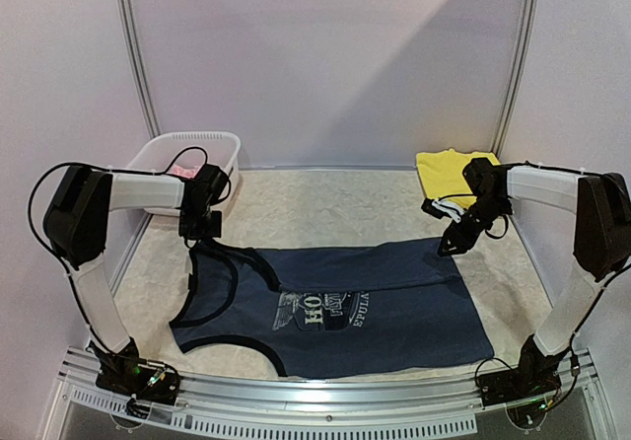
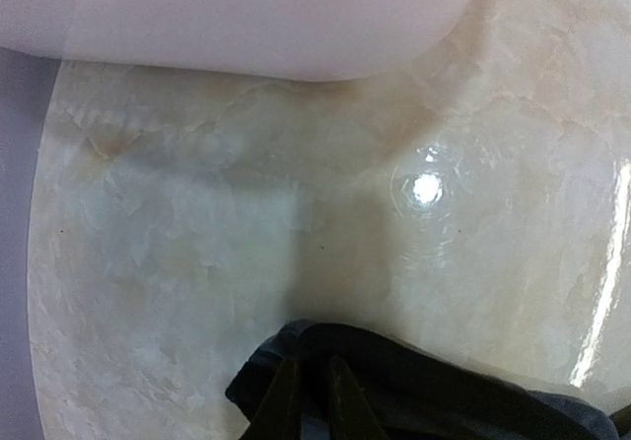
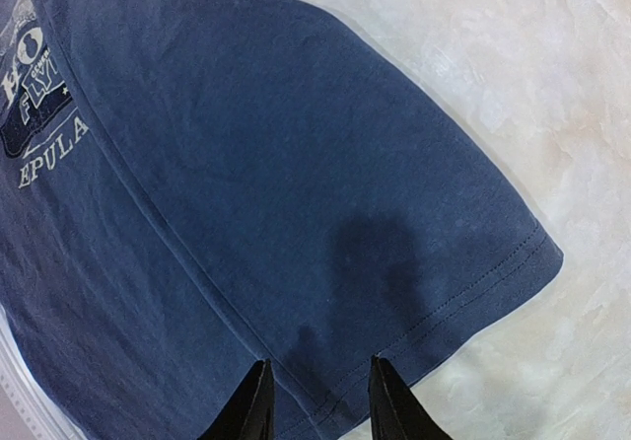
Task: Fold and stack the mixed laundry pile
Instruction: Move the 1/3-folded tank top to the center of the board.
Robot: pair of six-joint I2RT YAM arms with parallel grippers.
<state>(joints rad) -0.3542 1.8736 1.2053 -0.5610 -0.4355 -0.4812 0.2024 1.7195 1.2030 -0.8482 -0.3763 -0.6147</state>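
The navy tank top (image 1: 335,312) lies on the table with its far side folded over towards the middle, its white print facing up. My left gripper (image 1: 202,231) is at its far-left shoulder strap. In the left wrist view that gripper (image 2: 311,366) has its fingers close together, with the dark strap cloth (image 2: 444,391) bunched between and around them. My right gripper (image 1: 452,246) hovers over the far-right hem corner. In the right wrist view it (image 3: 317,371) stands open above the hem (image 3: 463,292), holding nothing. A yellow garment (image 1: 444,169) lies folded at the back right. A pink garment (image 1: 180,171) rests in the basket.
A white slotted basket (image 1: 222,144) stands at the back left, just behind my left gripper, and its pale wall (image 2: 246,16) fills the top of the left wrist view. The marbled tabletop (image 1: 335,208) is bordered by side walls and a metal rail at the near edge.
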